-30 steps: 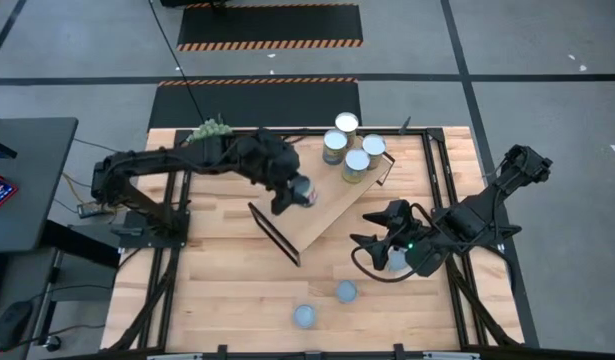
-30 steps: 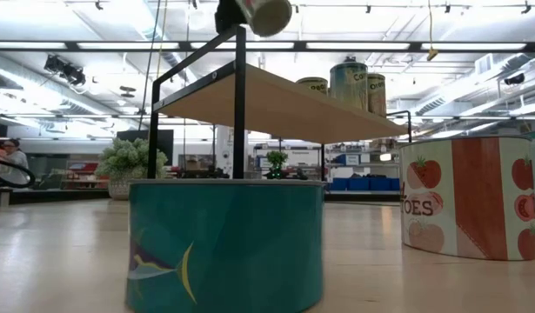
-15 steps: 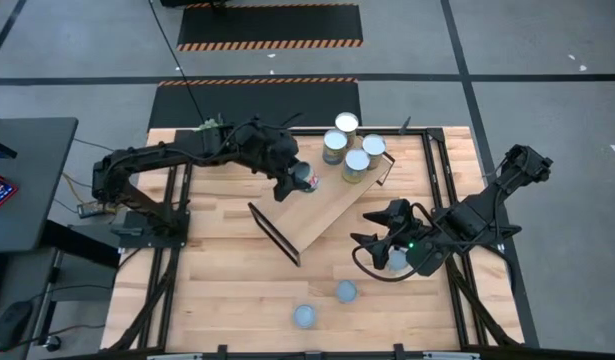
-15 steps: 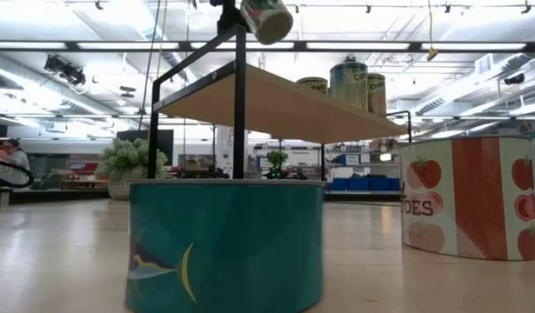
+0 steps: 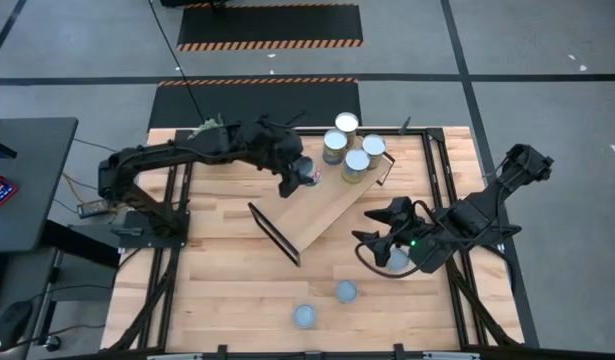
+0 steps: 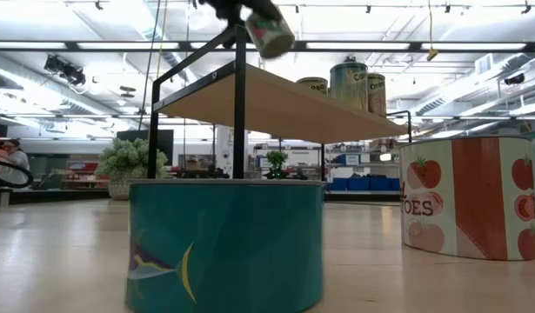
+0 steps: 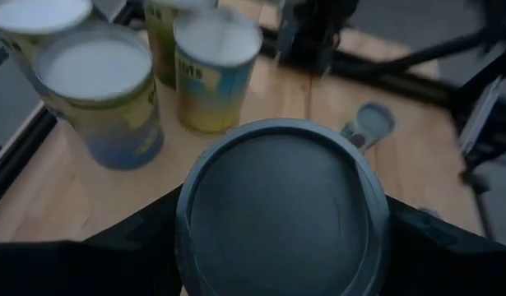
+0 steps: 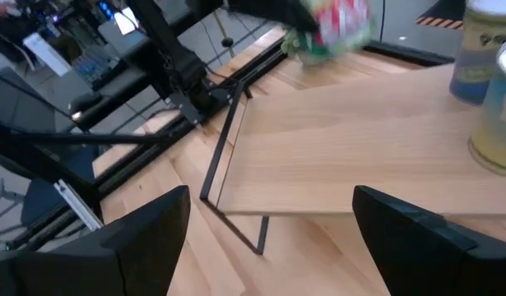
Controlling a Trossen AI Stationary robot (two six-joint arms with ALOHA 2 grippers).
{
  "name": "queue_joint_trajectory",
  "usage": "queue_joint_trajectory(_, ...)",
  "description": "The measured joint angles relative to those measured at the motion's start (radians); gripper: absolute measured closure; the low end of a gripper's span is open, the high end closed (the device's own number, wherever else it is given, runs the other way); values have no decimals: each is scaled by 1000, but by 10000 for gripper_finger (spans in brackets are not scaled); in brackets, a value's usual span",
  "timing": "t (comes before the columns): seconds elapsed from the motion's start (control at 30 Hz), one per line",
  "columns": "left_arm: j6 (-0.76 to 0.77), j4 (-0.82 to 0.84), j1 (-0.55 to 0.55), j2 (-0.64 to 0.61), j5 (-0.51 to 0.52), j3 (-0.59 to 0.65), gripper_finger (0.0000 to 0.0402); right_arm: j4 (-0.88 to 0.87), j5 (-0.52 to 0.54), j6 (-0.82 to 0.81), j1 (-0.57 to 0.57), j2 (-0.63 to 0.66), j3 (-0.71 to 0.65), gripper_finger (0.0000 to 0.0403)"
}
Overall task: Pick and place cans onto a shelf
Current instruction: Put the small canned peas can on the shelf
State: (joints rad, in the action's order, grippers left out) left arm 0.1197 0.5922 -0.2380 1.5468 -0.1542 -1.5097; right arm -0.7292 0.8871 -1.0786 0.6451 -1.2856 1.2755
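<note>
1. Above the long light-wood shelf (image 5: pixel 322 205) with black end frames, my left gripper (image 5: pixel 299 176) clamps a tilted tin with a grey lid (image 7: pixel 281 210), near four upright cans (image 5: pixel 351 152).
2. Beside the shelf, my right gripper (image 5: pixel 379 243) hangs wide open and empty over the wooden counter (image 5: pixel 227 290).

A bushy green plant (image 6: pixel 125 162) stands on the table (image 5: pixel 227 290), perhaps at its far-left corner.

Overhead, tabletop-level and two wrist cameras all see the shelf (image 5: pixel 322 210).
</note>
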Motion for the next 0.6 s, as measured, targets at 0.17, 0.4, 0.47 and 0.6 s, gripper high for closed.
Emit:
queue_joint_trajectory(0.17, -52, -8, -23, 65, 0, 0, 115, 0, 21, 4, 0, 32, 0, 55)
queue_joint_trajectory(0.4, -139, -12, -67, 156, 3, 0, 115, 2, 32, -9, -2, 42, 0, 55)
queue_joint_trajectory(0.47, -165, -15, -80, 180, 4, 0, 115, 2, 32, -20, -6, 42, 0, 55)
queue_joint_trajectory(0.6, -200, -17, -99, 211, 4, 0, 115, 2, 31, -29, -6, 42, 0, 55)
